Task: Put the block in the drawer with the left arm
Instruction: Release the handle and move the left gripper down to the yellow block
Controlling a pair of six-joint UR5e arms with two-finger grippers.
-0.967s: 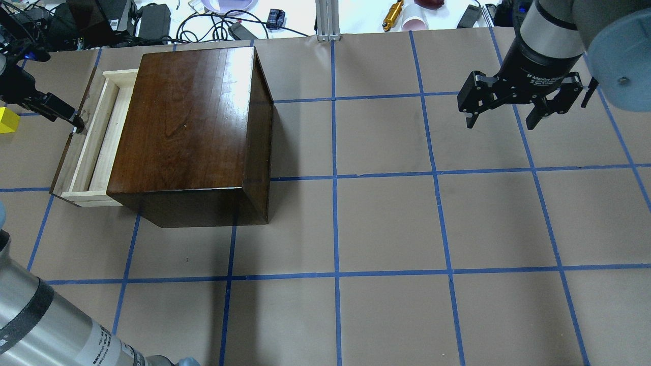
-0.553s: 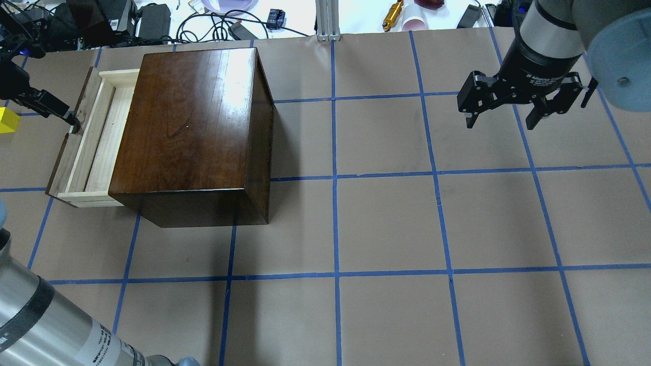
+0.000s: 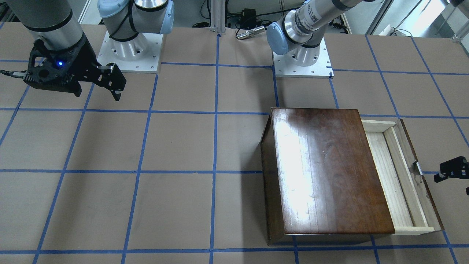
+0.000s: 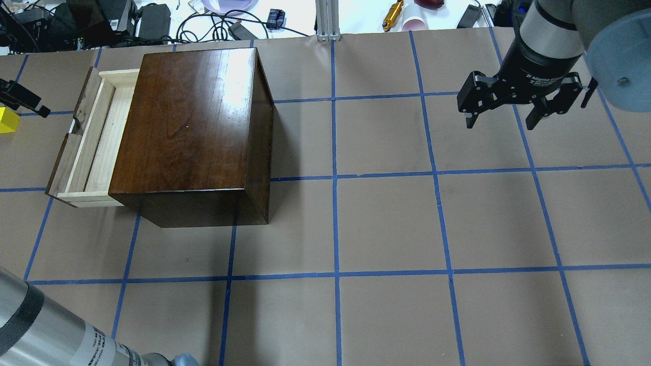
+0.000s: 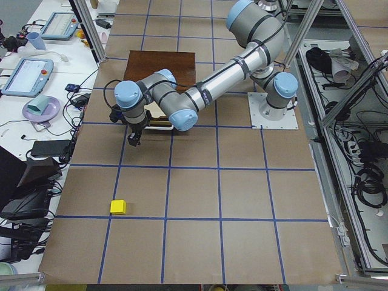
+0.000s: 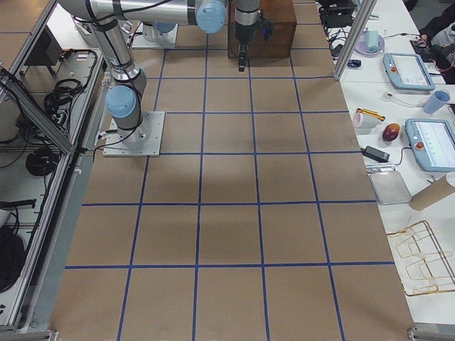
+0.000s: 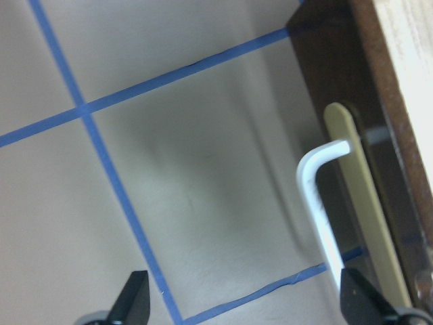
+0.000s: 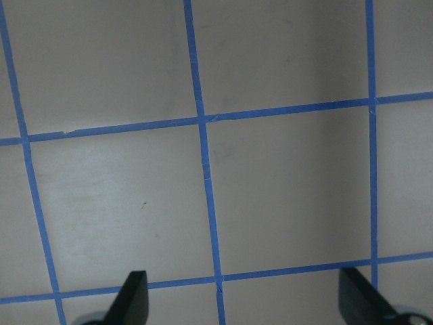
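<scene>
While left jaws gape (empty), block (image 5: 118, 207) lies well apart.

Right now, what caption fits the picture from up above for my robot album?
Drawer pulled open, yellow block on the table at the picture's left edge, right gripper hanging open far off.

Seen from behind the robot, a glossy dark-brown wooden box (image 4: 193, 132) stands at the far left of the paper-covered desk (image 4: 386, 223). Its shallow pale-wood drawer (image 4: 109, 142) juts out of the box's left side, with a small metal pull (image 7: 323, 203) on the outer front. A small yellow cube block (image 5: 118, 207) lies on the desk further left, well apart from the drawer. The jaws of the silver-grey left arm (image 5: 212, 79) hang between drawer front and block, near the pull. The jaws of the right arm (image 4: 549, 30) hang over the desk's far right, well apart from the box.
</scene>
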